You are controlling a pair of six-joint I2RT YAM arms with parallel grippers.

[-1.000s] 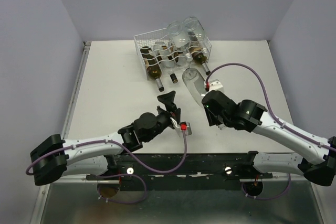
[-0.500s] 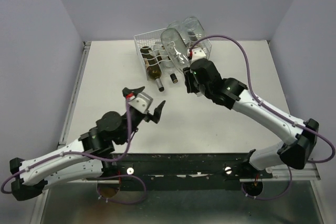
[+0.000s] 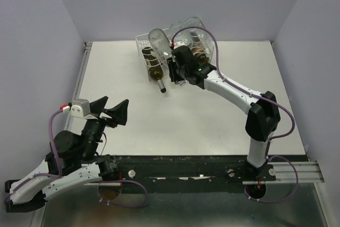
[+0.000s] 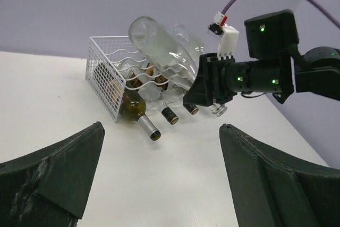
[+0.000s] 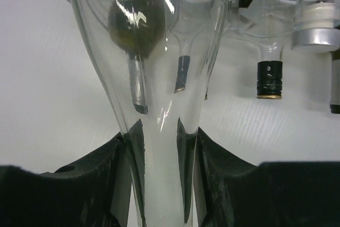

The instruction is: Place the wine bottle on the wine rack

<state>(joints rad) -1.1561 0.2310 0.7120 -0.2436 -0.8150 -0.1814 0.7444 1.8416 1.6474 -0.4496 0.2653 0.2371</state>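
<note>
The clear glass wine bottle is gripped at its neck by the right tool. Its fingers are closed against the glass on either side. The neck is the narrowest part, so it is judged to have been chosen because the wide body would not fit between the jaws.

The bottle is carried off the counter, with its body reaching up and ahead of the tool at a tilt. The base is held highest, over the near top edge of the white wire wine rack. Whether glass and wire touch cannot be told. The tilt is judged to suit a base-first entry, so that the body can be lowered into a dip of the wavy wire rows.

Just below and ahead of the tool, an olive-green bottle and two black-capped necks are seen lying in the lower row, necks pointing out toward the tool. More clear bottles are stacked on the upper row to the tool's right. A free cradle is therefore judged to be sought toward the tool's left.

The left tool is held well apart from the rack with its jaws spread wide and nothing between them, evidently kept out of the way. The placing is judged not yet done.
</note>
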